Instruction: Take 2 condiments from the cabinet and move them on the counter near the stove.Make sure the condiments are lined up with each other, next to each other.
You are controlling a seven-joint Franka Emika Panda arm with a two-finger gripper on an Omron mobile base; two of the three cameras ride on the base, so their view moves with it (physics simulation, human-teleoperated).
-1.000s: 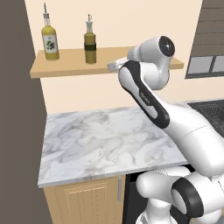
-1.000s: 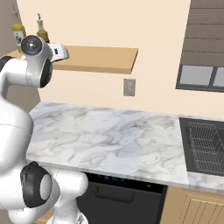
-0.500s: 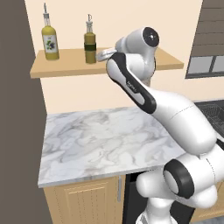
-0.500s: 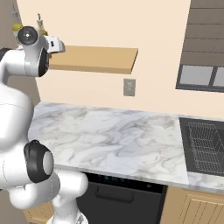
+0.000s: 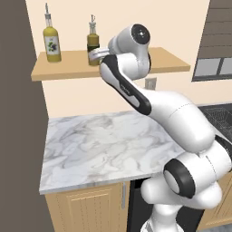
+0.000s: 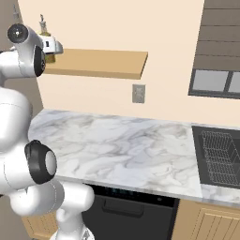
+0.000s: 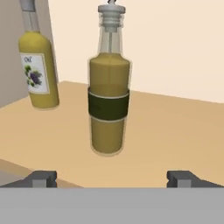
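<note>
Two condiment bottles stand upright on the light-brown wall shelf, the cabinet (image 5: 68, 68). The bright yellow one with a white label (image 5: 51, 40) (image 7: 38, 74) is at the left. The olive-green one with a black band (image 5: 93, 41) (image 7: 109, 103) is to its right. My gripper (image 5: 96, 55) (image 7: 111, 178) is raised to shelf height right in front of the olive-green bottle, open, fingertips (image 7: 43, 178) wide apart with the bottle centred beyond them, not touching. The white marble counter (image 5: 104, 145) (image 6: 117, 150) lies below. The stove's dark top with black grates (image 6: 218, 157) is at the right.
A wall outlet (image 6: 138, 93) sits under the shelf. A dark tall panel (image 5: 18, 136) borders the counter's left end. A dark dishwasher front (image 6: 126, 211) is below the counter. A window (image 6: 215, 82) is set in brown wall siding at the right.
The arm has swung left along the shelf and closed in on the olive-green bottle. The bottles have not moved.
</note>
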